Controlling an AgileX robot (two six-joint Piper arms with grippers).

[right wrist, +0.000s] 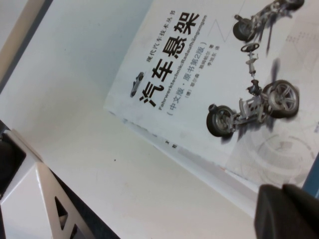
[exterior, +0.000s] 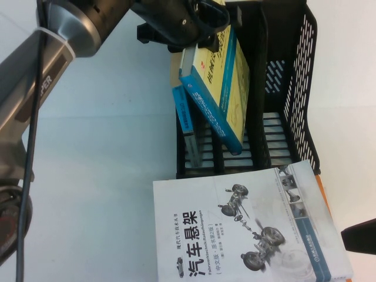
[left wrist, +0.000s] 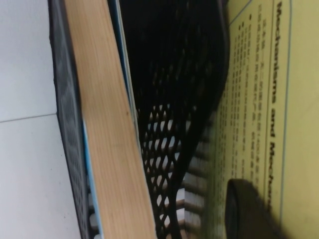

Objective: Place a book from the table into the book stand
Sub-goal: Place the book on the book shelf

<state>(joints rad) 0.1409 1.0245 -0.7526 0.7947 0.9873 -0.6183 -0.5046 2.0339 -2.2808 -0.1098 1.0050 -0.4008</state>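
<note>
Gripping the book at its far end, the left end effector holds it tilted inside the book stand, beside a thinner blue book. Right end effector sits low near a white book on the counter; it is shut on nothing.

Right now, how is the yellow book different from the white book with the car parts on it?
The yellow book stands tilted inside the book stand, under the left gripper; the white book lies flat on the table, near the right gripper. The yellow one has a blue spine; the white one shows car parts. Both have Chinese titles.
</note>
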